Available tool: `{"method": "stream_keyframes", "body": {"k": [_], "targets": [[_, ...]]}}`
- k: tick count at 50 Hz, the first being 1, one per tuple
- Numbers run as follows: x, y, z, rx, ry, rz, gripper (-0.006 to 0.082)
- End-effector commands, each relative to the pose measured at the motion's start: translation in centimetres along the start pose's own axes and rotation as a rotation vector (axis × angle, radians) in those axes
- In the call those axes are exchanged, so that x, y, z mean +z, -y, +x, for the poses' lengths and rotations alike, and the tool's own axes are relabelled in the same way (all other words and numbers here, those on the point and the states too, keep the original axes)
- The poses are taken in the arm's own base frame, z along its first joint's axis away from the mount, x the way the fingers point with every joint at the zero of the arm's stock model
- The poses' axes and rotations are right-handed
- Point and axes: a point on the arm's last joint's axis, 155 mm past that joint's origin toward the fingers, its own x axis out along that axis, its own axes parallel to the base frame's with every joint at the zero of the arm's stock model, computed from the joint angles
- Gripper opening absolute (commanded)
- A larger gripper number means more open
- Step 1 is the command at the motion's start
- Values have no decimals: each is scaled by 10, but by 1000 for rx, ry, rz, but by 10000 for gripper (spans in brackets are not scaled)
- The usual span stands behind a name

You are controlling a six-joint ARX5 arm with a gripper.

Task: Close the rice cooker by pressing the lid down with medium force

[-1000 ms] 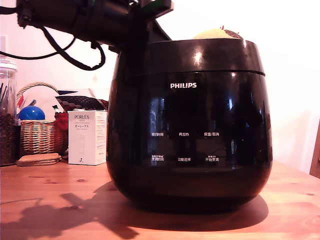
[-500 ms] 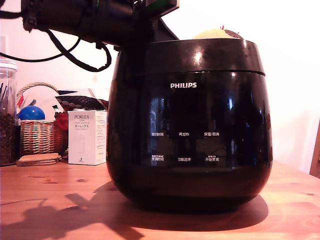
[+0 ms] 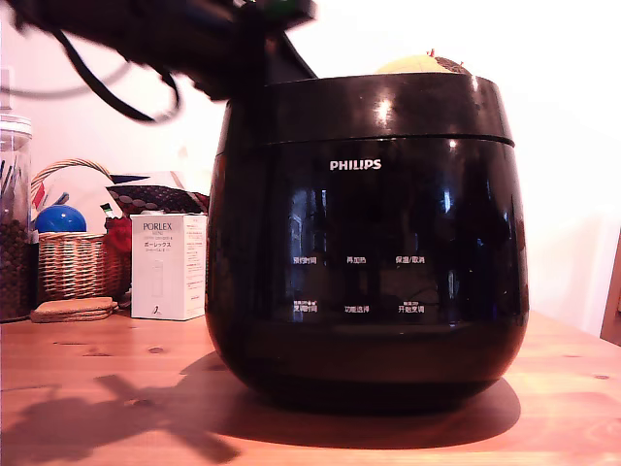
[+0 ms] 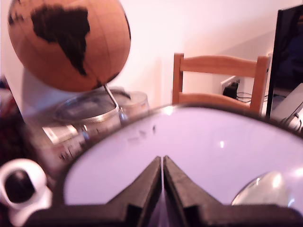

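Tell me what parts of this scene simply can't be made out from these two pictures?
- Gripper: hidden in the exterior view, where the motion-blurred arm runs off the top edge.
- Top of the glossy black lid: the low exterior camera shows only its rim; the wrist view shows pale glare.
- Whether the fingertips touch the lid: not visible.
- Small white button labels on the big black rice cooker: too small to read.

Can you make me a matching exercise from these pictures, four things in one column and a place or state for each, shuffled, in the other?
Things:
1. glossy black Philips rice cooker
2. white Porlex cardboard box
3. blue ball
4. robot's black hand

Places or states:
A. inside the woven wicker basket
B. fingers pressed together
C. lid down, standing mid-table
D. upright between basket and cooker

Pairs: 1-C, 2-D, 3-A, 4-B
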Motion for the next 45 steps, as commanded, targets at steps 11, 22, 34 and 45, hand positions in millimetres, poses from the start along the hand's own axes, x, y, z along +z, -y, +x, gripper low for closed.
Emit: {"method": "stream_keyframes", "body": {"k": [11,22,34,45], "targets": [[60,-48,-34,150,96,80,-24],[54,-94,-67,312,15,73,-24],[48,-138,-107,505,-49,63,-24],[60,-148,-125,551,-19,63,-24]]}}
